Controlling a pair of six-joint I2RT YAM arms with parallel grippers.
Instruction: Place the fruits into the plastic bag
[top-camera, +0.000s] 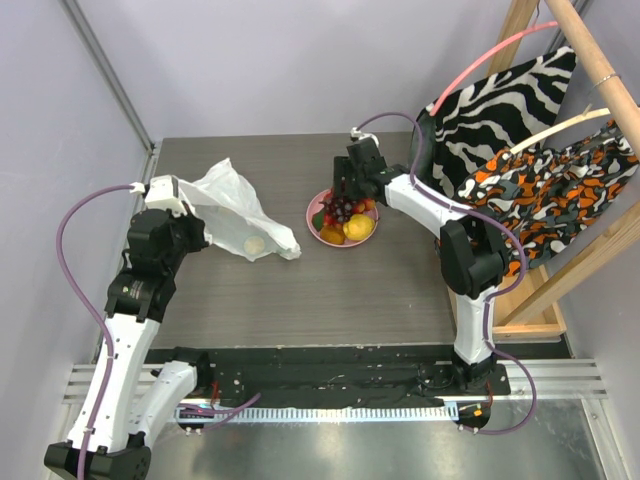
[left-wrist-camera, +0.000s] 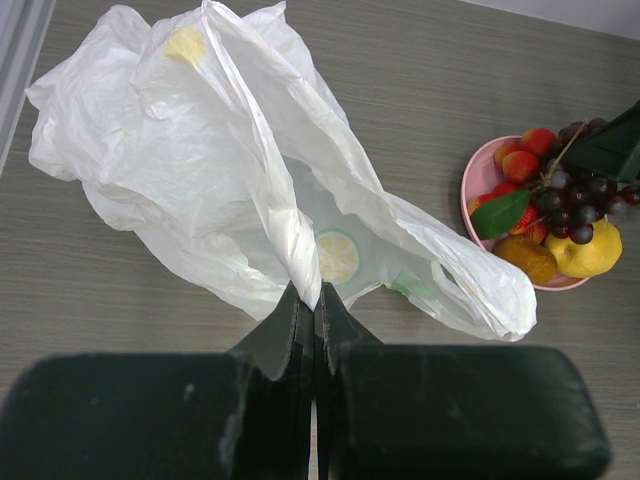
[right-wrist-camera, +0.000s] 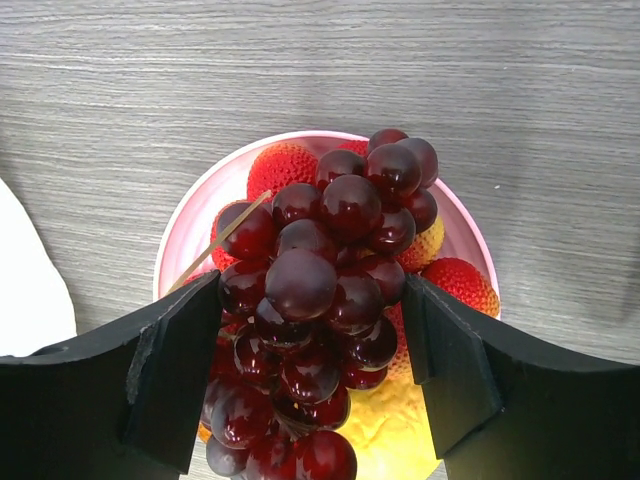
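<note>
- The table (top-camera: 400, 290), grey wood-grain laminate, fills the middle of the top view, with the bag left of centre and the plate just right of centre.
- The bag (left-wrist-camera: 180, 150), thin, crinkled, translucent white plastic, lies slumped at centre left of the top view. Its lower right end points toward the plate, near it but not touching.
- The left gripper (left-wrist-camera: 315, 300), bottom centre of its wrist view, is clenched on a twisted fold of the bag, the black fingers pressed together with film between them.
- The right gripper (right-wrist-camera: 310, 330) hangs over the plate with its jaws set wide either side of the grapes. Whether the pads already press the fruit cannot be told.
- The plate (right-wrist-camera: 200, 215), round, pink and smooth-rimmed, holds the fruit that is not yet bagged.
- The grapes (right-wrist-camera: 320, 300), a glossy dark purple bunch with a thin tan stem, run top to bottom in the right wrist view, across the line between the jaws. They suit a squeeze across the narrow width. This arm is much the nearer to them, and the bag lies off to the frame's left.
- The lemon (left-wrist-camera: 590, 250), yellow and pebbled, sits at the plate's lower right edge in the left wrist view.
- The red fruits (right-wrist-camera: 282, 165), small and bumpy, peek out round the bunch.
- A pale round slice (left-wrist-camera: 337, 255) shows through the film and appears to be inside the bag.
</note>
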